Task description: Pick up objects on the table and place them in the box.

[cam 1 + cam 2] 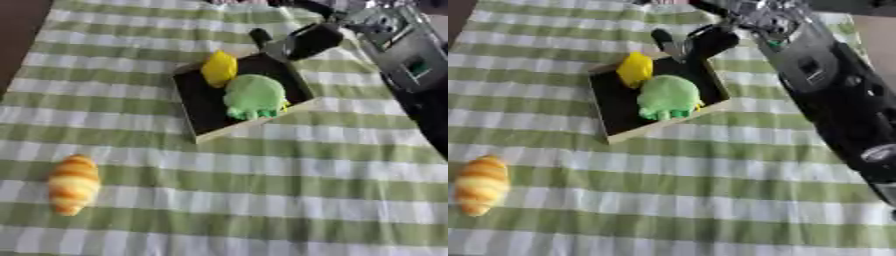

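Observation:
A shallow wooden box [199, 131] with a black inside lies askew on the checked cloth, centre-top. Inside it rest a yellow object [220, 68] at the far corner and a green soft toy [254, 96] beside it. A croissant [73, 184] lies on the cloth at the lower left, far from the box. My right arm comes down from the upper right; its hand [311, 41] hovers at the box's far right corner, fingers relaxed, nothing in them. The left hand shows in no view.
The table carries a green-and-white checked cloth [262, 200]. A dark floor strip [17, 35] runs along the cloth's upper left edge. My right forearm [833, 95] spans the right side of the view.

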`<state>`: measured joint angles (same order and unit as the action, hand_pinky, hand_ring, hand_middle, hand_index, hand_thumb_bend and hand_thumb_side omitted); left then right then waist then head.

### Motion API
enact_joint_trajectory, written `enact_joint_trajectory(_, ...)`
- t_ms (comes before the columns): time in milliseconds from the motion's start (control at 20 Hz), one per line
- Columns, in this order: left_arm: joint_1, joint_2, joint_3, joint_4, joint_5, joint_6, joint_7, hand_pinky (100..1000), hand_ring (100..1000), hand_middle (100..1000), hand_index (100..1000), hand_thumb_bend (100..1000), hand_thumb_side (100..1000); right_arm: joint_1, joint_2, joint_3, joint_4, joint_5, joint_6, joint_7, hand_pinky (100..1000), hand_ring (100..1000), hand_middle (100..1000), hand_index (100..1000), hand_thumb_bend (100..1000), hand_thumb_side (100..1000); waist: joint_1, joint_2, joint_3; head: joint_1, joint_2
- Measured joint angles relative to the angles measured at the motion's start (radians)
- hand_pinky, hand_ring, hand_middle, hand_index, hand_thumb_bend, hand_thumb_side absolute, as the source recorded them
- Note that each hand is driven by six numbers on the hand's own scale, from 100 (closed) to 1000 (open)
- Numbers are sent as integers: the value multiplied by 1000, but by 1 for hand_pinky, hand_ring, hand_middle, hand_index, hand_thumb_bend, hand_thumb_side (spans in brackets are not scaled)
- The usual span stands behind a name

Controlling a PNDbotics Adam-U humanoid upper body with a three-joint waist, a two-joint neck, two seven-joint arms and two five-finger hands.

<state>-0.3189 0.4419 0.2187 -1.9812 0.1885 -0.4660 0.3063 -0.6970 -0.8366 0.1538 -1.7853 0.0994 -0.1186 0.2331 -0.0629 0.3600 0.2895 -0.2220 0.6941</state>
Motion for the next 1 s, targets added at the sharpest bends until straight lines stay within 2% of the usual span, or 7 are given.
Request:
enact_joint_trajectory(100, 10, 9, 2, 0, -7, 5, 5, 743, 754, 686, 814, 100, 577, 88, -66, -50, -94, -119, 8, -91, 935, 843, 756, 880, 100, 460, 2, -1, -17, 18, 0)
enact_joint_trajectory(200, 19, 20, 4, 0, -17, 11, 9, 743, 754, 686, 814, 100, 570, 173, -129, -102, -154, -217, -22, -171, 934, 835, 750, 862, 100, 455, 9, -3, -36, 35, 0)
enact_joint_trajectory(500, 53, 97, 5, 6, -95, 58, 1, 749, 762, 705, 835, 100, 444, 413, -212, -248, -195, -399, -207, -365, 930, 819, 735, 840, 100, 367, 30, -3, -92, 89, 1)
enact_joint_trajectory(650, 70, 201, -14, 39, -180, 93, -28, 775, 790, 739, 875, 100, 283, 534, -206, -318, -198, -418, -306, -438, 927, 816, 734, 836, 100, 221, 40, -3, -115, 109, 1)
enact_joint_trajectory(900, 107, 426, -89, 115, -375, 98, -179, 820, 832, 778, 905, 100, 248, 713, -122, -382, -200, -326, -440, -538, 929, 815, 733, 837, 100, 261, 53, -2, -137, 134, 1)
enact_joint_trajectory(950, 113, 463, -105, 127, -410, 88, -222, 830, 841, 784, 910, 190, 215, 734, -102, -384, -200, -299, -455, -553, 930, 815, 734, 837, 100, 271, 55, -2, -141, 138, 1)
enact_joint_trajectory(1000, 119, 496, -121, 136, -443, 74, -266, 832, 844, 788, 912, 211, 218, 751, -82, -385, -200, -271, -466, -566, 930, 815, 735, 837, 100, 276, 55, -2, -144, 140, 1)
